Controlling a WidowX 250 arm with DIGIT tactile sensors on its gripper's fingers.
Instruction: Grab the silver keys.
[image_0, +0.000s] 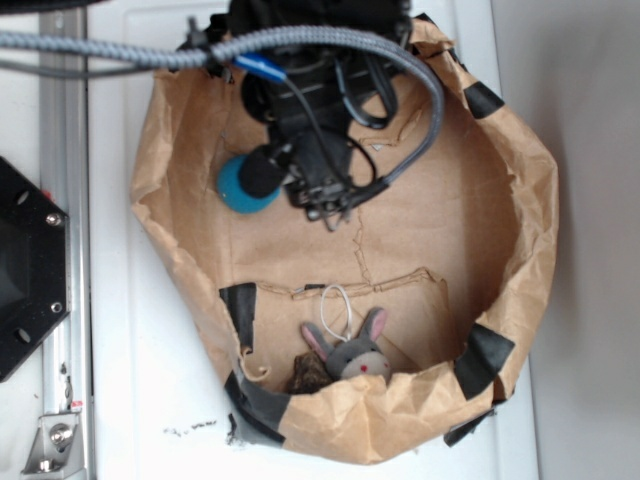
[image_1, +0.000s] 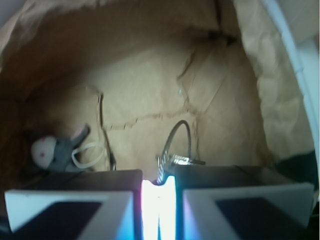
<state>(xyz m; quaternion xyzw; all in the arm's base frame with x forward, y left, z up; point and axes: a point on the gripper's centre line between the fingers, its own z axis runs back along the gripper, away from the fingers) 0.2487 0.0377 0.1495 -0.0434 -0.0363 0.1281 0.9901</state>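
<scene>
The hand (image_1: 159, 192) pinches the silver keys (image_1: 176, 159), shiny metal under a wire loop.

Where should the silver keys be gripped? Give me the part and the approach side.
Grip the silver keys at the dense cluster of metal, coming straight down from above. The bunch lies low on the paper floor, and its wire ring arches up too thin to pinch reliably. The gripper looks nearly closed on the cluster's edge.

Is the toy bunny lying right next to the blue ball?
No. The toy bunny lies by the near wall, well apart from the blue ball.
</scene>
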